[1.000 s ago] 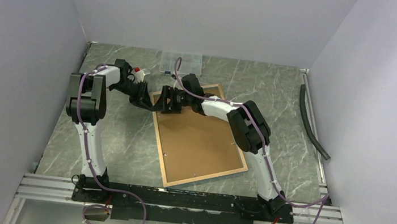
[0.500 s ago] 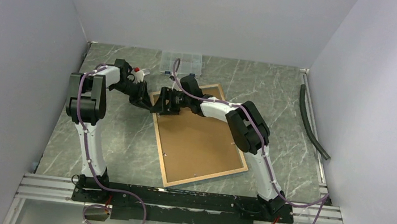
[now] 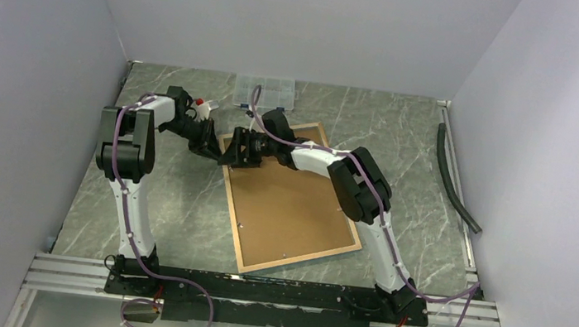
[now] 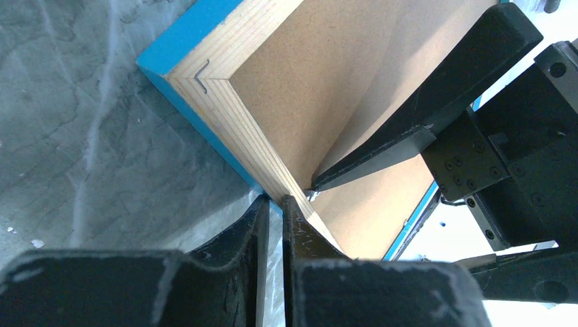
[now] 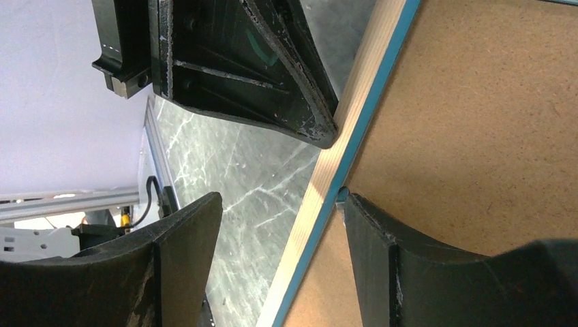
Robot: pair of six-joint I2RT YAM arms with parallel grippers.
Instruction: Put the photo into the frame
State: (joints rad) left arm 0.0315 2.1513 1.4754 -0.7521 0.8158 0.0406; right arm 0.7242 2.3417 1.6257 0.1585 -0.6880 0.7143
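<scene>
The frame point(image 3: 300, 256) lies face down on the table, its light wood rim and blue edge showing. A brown backing board point(image 3: 290, 201) fills it. The photo is hidden. Both grippers meet at the frame's far left corner. My left gripper point(image 3: 218, 153) is shut to a thin gap, its tips point(image 4: 274, 204) against the outer edge of the left rim point(image 4: 225, 116). My right gripper point(image 3: 231, 150) is open and straddles that rim point(image 5: 341, 150). Its one fingertip point(image 5: 351, 204) touches the board just inside the rim; the other finger hangs over the table.
A small clear plastic compartment box point(image 3: 263, 89) stands at the back. A small red and white item point(image 3: 203, 105) lies near the left arm's wrist. A black hose point(image 3: 455, 180) runs along the right edge. Metal rails border the table.
My right gripper has shifted slightly left toward the frame's corner. The left arm and the frame have stayed put.
</scene>
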